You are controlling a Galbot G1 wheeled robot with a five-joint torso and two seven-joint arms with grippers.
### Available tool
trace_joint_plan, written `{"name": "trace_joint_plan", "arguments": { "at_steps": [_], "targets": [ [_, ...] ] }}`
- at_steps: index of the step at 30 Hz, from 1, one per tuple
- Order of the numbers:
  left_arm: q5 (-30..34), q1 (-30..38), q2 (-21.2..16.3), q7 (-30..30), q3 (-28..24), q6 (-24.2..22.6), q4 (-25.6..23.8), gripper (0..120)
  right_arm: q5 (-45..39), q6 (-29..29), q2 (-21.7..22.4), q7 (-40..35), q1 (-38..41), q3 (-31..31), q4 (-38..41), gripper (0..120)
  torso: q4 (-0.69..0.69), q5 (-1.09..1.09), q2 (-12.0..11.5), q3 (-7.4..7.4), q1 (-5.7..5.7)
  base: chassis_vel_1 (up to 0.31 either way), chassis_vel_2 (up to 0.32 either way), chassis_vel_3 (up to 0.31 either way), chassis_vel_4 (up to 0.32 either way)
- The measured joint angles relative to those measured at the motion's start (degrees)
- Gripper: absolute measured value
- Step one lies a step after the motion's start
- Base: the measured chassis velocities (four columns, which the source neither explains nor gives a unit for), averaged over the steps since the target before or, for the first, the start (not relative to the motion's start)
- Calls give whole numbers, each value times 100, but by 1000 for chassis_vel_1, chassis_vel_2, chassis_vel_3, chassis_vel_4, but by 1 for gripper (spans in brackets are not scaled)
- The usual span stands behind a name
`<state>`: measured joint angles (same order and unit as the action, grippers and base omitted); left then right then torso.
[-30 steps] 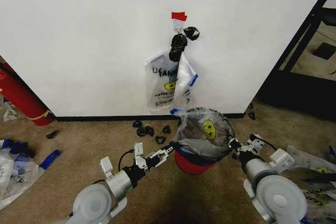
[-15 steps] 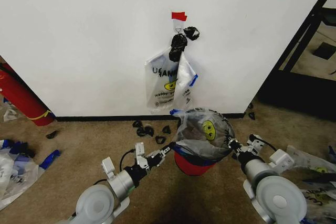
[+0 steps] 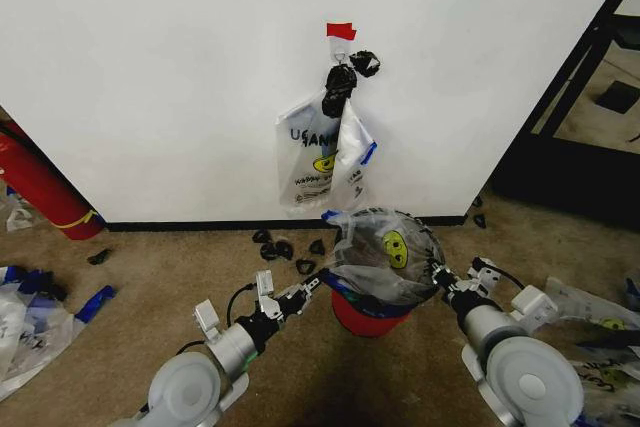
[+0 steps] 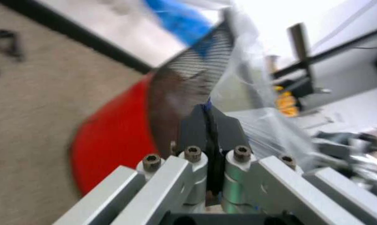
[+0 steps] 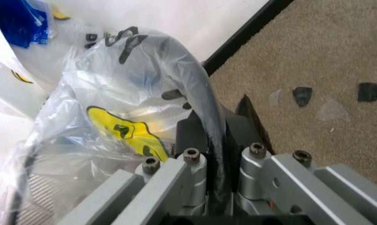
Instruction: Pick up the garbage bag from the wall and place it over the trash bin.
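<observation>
Lower left of the head frame: the left claw (image 3: 318, 283) sits at the near-left side of the small round trash bin with dark smoky sides and a red base (image 3: 362, 313). In the left wrist view its fingers (image 4: 208, 129) are pressed together with a thin blue-edged strip of film caught between them, just in front of the bin's dark wall and red base.

Centre of the frame: the thin translucent whitish garbage bag with the yellow smiley mark (image 3: 388, 255) is stretched as a dome over the bin's mouth, on the brown carpet floor (image 3: 180, 267) just below the plain white wall with the black baseboard (image 3: 150, 77). A second printed bag (image 3: 322, 159) hangs from the hook under the red tape strip (image 3: 340, 31), with a black knotted plastic clump (image 3: 343, 80) at its top.

Lower right: the right claw (image 3: 437, 276) is at the bin's right rim. The right wrist view shows its fingers (image 5: 191, 136) clamped on a dark fold of the bag's edge.

Risks, as judged:
- The film is thin and taut between two grips; uneven pull could tear it or slip it from the left claw's narrow bite.
- The bag domes above the rim and is not visibly seated; released now, it could spring off.
- The bin is light-looking; a sideways tug could tip or drag it.
</observation>
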<state>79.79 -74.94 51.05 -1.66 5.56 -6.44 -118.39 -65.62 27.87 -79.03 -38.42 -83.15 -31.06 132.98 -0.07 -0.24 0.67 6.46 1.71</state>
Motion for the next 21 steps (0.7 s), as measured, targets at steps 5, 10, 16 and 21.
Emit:
{"name": "trace_joint_plan", "arguments": {
  "at_steps": [5,10,16,21],
  "targets": [
    [-269,-108,65,-143,-66,-14,125,0,-49,5,7,-2,29,-1,22,1,1,0,0,0,0,0,0,0,0],
    [-525,-276,87,-148,-159,-54,113,0,-87,4,9,-5,42,-13,45,1,1,1,0,0,0,0,0,0,0],
    [-767,-474,123,-146,-200,-122,37,0,-160,-11,0,0,15,-37,91,1,0,1,0,0,0,0,0,0,0],
    [-1116,-651,160,-147,-228,-147,-81,0,-396,-32,-43,45,-24,-53,161,1,1,0,0,0,0,0,0,0,0]
  ]
}}
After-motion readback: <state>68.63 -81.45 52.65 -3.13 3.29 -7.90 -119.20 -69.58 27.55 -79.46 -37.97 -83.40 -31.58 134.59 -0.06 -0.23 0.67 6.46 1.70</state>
